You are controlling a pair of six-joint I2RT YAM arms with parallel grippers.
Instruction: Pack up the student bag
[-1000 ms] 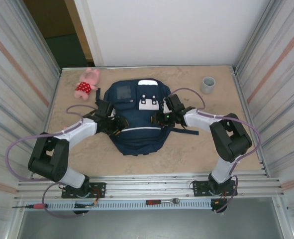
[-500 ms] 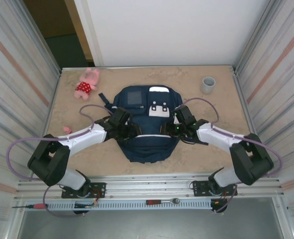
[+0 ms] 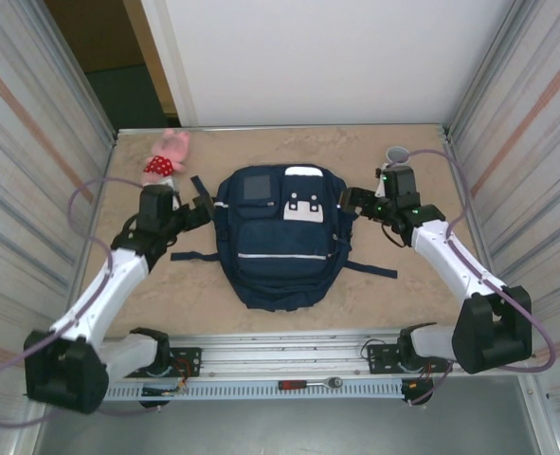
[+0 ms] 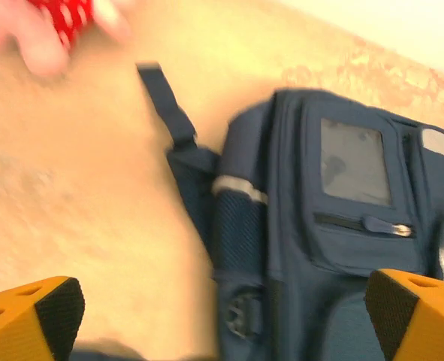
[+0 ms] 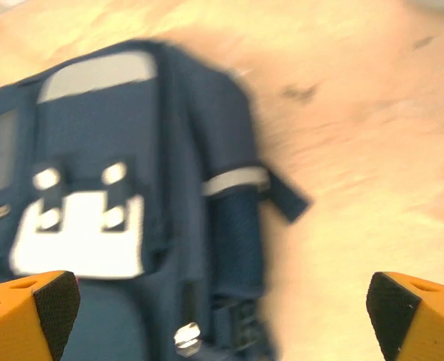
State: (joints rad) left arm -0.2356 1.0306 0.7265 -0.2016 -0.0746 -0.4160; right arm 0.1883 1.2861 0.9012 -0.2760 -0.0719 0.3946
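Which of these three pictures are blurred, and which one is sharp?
Top external view: sharp and evenly lit, the student bag clear. Left wrist view: motion blur, strongest on the pink toy at top left. Right wrist view: blurred throughout, the bag's white patch smeared.

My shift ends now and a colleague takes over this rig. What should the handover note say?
Left tool: open, empty, beside the left side of the student bag.
Right tool: open, empty, beside its right side.
The student bag lies flat mid-table, front up, with no compartment visibly open.
The pink plush toy at far left and the grey cup at far right sit on the table, outside the bag.
Done: nothing visibly packed.
Left: probably open the bag and load the loose items.
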